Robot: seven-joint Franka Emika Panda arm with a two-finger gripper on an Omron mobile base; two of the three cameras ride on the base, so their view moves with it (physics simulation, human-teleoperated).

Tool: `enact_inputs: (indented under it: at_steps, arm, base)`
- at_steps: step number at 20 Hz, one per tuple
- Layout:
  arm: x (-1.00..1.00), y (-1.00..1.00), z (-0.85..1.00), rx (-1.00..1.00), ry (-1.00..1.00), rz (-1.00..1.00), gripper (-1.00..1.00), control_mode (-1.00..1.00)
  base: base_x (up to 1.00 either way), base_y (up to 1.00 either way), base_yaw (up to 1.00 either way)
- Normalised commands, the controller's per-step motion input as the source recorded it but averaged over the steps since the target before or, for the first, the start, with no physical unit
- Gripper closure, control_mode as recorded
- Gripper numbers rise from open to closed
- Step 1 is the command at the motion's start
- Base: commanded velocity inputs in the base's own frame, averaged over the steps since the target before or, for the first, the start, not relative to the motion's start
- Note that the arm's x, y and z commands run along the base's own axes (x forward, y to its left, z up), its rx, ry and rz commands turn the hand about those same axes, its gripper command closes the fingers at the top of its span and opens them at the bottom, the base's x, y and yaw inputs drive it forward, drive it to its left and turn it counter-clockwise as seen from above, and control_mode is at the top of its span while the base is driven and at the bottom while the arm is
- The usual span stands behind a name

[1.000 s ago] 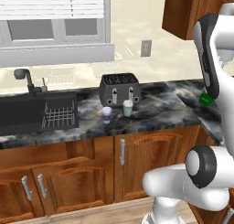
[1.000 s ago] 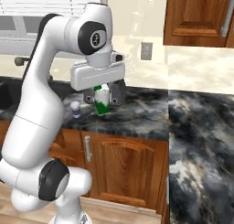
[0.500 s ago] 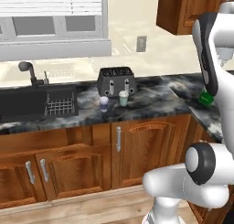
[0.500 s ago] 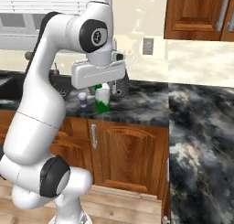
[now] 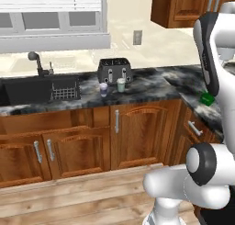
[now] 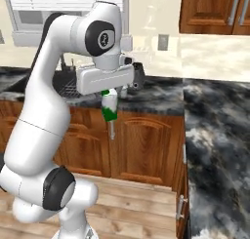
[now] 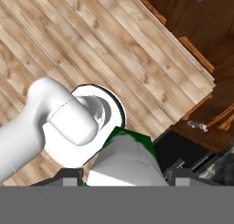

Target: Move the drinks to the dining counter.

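Note:
My gripper [image 6: 109, 100] is shut on the small green bottle [image 6: 110, 114], held in the air in front of the wooden cabinets. In the hand view the bottle [image 7: 125, 160] sits between the fingertips [image 7: 68, 177], above the wood floor and the robot's base. A corner of the bottle [image 5: 207, 98] shows beside my arm. The purple-blue cup [image 5: 103, 89] and the pale green cup [image 5: 120, 84] stand side by side on the sink counter, in front of the dark toaster [image 5: 114, 70]. The dining counter [image 6: 215, 135] stretches along the right, close to the bottle.
A sink [image 5: 36, 88] with a faucet and dish rack lies left of the toaster. Wooden cabinet doors [image 5: 137, 132] line the front below the counter. Wall cabinets [image 6: 215, 11] hang above the right corner. Wood floor [image 5: 69, 196] spreads in front of the cabinets.
The whole picture has shifted: the base has backed away from the sink counter, more floor shows. The bottle stays in the gripper, and the two cups have not moved.

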Motion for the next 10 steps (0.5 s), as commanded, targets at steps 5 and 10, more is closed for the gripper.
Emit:
enact_inputs:
  at_steps: [5, 10]
  arm:
    - [0.0, 0.0, 0.0, 0.0, 0.0, 0.0, 1.0, 1.0]
    - [0.0, 0.0, 0.0, 0.0, 0.0, 0.0, 1.0, 1.0]
  base:
    - [-0.85, 0.39, -0.02]
    - [-0.73, 0.38, -0.02]
